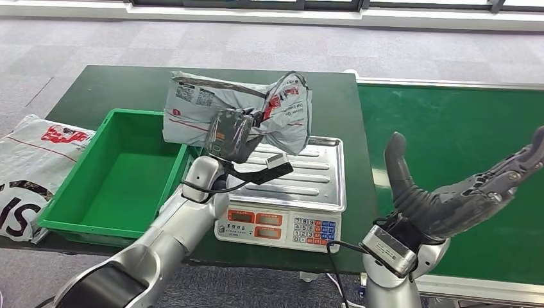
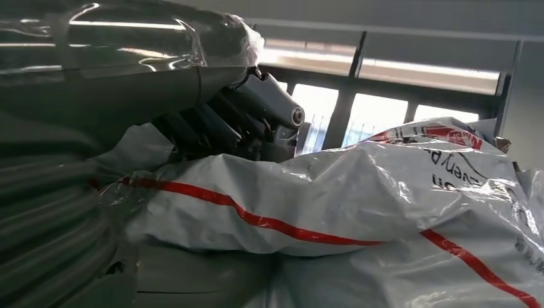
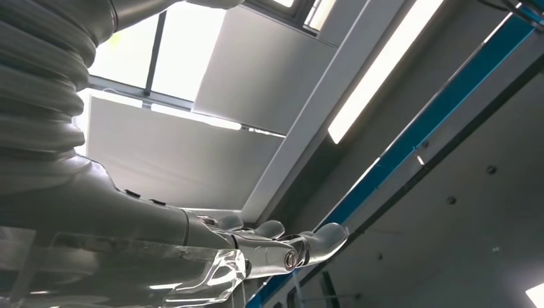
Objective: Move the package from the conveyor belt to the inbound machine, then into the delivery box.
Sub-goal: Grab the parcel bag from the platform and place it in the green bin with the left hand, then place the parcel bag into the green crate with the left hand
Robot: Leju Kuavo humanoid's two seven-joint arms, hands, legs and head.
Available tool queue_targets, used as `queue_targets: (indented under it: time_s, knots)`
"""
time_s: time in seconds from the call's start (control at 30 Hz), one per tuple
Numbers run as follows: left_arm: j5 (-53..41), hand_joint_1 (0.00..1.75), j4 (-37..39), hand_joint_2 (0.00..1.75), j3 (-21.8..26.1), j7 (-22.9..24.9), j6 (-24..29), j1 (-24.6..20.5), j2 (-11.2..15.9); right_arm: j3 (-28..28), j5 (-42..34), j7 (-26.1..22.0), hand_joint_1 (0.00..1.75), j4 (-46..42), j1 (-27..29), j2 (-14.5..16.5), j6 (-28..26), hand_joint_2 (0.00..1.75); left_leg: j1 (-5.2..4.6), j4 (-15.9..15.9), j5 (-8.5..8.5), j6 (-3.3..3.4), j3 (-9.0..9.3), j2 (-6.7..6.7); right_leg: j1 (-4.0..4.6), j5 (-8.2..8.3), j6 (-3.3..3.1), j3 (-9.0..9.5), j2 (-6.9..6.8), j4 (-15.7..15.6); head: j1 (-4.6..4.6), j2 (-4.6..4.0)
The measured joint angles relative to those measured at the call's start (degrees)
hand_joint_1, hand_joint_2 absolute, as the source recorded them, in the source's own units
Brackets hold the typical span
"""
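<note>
A grey plastic mail package (image 1: 237, 109) with red stripes and labels hangs in the air above the scale's far left corner and the bin's right edge. My left hand (image 1: 232, 135) grips it from below; in the left wrist view the fingers (image 2: 256, 115) press into the crumpled package (image 2: 359, 205). The inbound machine is a weighing scale with a steel tray (image 1: 314, 176) and keypad (image 1: 282, 228). The green delivery box (image 1: 119, 179) stands left of the scale. My right hand (image 1: 462, 192) is open, palm up, over the conveyor belt (image 1: 449, 141); its fingers (image 3: 282, 247) are spread.
A white printed sack (image 1: 32, 167) lies left of the green box, on the dark green table (image 1: 115, 86). The scale sits at the table's front edge. Grey carpet lies beyond the table.
</note>
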Motion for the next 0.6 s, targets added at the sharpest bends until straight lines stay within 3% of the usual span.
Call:
queue_targets:
  time_s: [0.13,0.23,0.37,0.6]
  knots:
    - [-5.68,1.75,-6.56,1.75,8.35,-0.05,0.0,1.82,0.42,-0.22,0.31,0.0,0.0,-0.75,0.14,0.0,0.0,1.75,0.0,0.0,-0.01,0.0,-0.01,0.04,0.0,0.0,0.0,-0.02,0.04,0.0,-0.01,0.0]
    - [-11.35,1.75,-10.93,1.75,12.82,3.38,0.0,3.45,0.89,-0.55,0.53,0.0,0.0,-1.27,0.27,0.0,0.0,1.75,0.0,0.0,-0.01,0.0,-0.01,0.04,0.01,0.0,0.0,-0.02,0.04,0.0,0.01,0.0]
    - [-14.99,1.75,-14.51,1.75,16.68,9.67,0.0,5.1,2.09,-1.1,0.79,0.0,0.0,-1.97,0.46,0.0,0.0,1.75,0.0,0.0,-0.01,0.0,0.0,0.17,0.02,0.01,-0.01,-0.06,0.15,0.0,0.0,0.0]
    - [-14.68,1.75,-15.98,1.75,20.39,12.09,0.0,6.22,4.11,-1.46,0.8,0.0,0.0,-2.55,0.6,0.0,-0.01,1.75,0.01,0.0,-0.01,-0.01,-0.02,0.19,0.01,0.01,-0.01,-0.06,0.18,0.0,0.01,-0.01]
